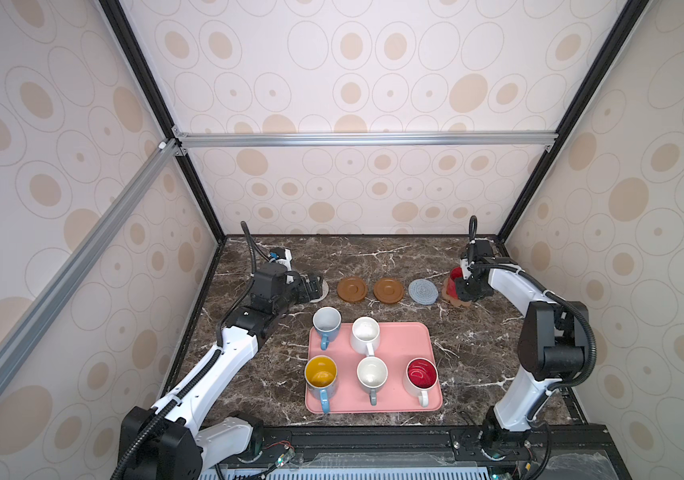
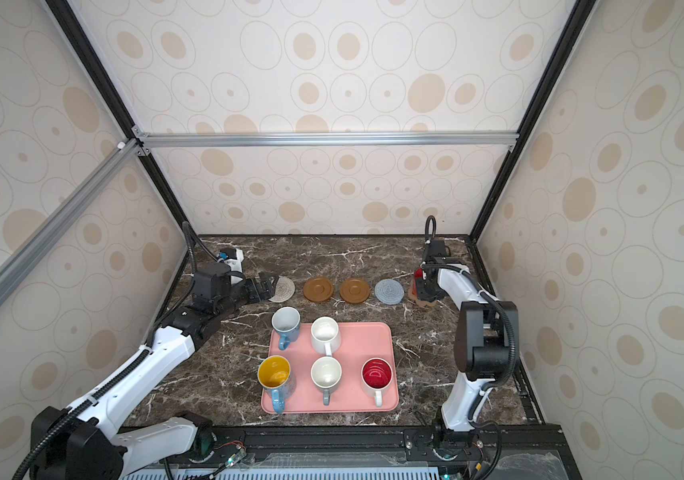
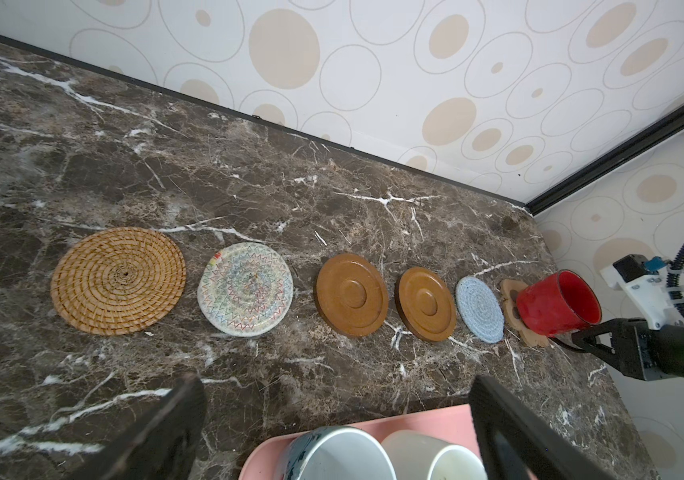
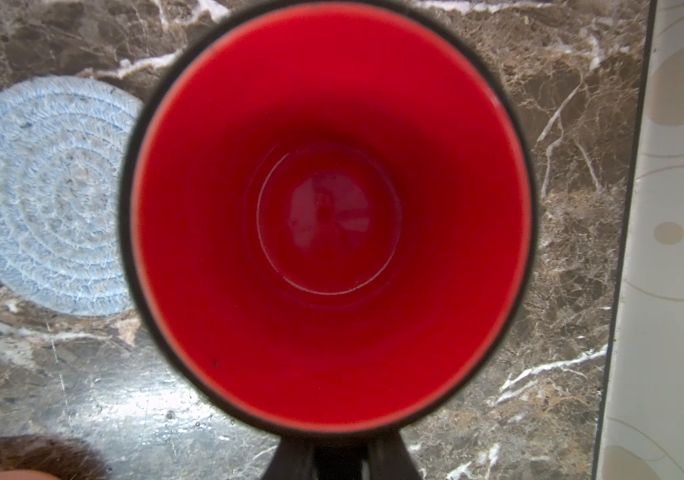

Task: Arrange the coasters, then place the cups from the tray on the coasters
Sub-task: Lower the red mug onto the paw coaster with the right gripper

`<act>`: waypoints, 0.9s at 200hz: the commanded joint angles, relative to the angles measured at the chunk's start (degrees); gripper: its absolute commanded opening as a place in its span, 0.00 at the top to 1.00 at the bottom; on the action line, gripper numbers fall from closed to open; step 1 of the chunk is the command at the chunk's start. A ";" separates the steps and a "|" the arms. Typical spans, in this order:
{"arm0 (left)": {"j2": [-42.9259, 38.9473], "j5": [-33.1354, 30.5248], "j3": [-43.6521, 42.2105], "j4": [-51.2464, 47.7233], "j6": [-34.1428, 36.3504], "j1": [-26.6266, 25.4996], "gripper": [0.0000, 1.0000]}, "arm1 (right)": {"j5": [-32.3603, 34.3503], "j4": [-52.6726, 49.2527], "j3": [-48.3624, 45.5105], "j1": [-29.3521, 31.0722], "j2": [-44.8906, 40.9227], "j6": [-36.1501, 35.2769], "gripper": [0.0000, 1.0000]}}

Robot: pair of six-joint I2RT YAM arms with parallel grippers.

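Six coasters lie in a row along the back: tan rattan point(image 3: 118, 280), cream woven point(image 3: 245, 289), two brown discs point(image 1: 352, 289) point(image 1: 389, 290), grey-blue point(image 1: 423, 291) and paw-shaped point(image 3: 513, 291). My right gripper point(image 1: 467, 286) is shut on the handle of the all-red cup point(image 3: 556, 307), which sits slightly tilted on or just above the paw coaster. My left gripper point(image 3: 336, 386) hangs open and empty between the cream coaster and the pink tray point(image 1: 407, 345). The tray holds the light blue point(image 1: 326, 322), white point(image 1: 365, 332), yellow-inside point(image 1: 321, 374), grey point(image 1: 372, 374) and red-inside point(image 1: 421, 374) cups.
The table is dark marble point(image 1: 477, 353), walled at the back and both sides. In both top views the left arm covers the rattan coaster. The light blue cup stands at the tray's far left corner, close under the left arm.
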 commanded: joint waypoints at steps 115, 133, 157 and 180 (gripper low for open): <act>-0.81 -0.73 -0.02 0.37 -0.47 -0.39 0.00 | -0.16 2.48 1.13 -0.97 1.46 0.57 0.86; -0.64 -0.53 0.23 0.38 -0.57 -0.39 0.00 | -0.26 2.37 0.94 -1.18 1.39 0.57 0.86; -0.46 -0.31 0.54 0.40 -0.55 -0.40 0.00 | -0.32 2.25 0.80 -1.23 1.38 0.54 0.84; -0.45 -0.18 0.55 0.39 -0.56 -0.35 0.00 | -0.32 2.04 0.75 -1.37 1.42 0.58 0.82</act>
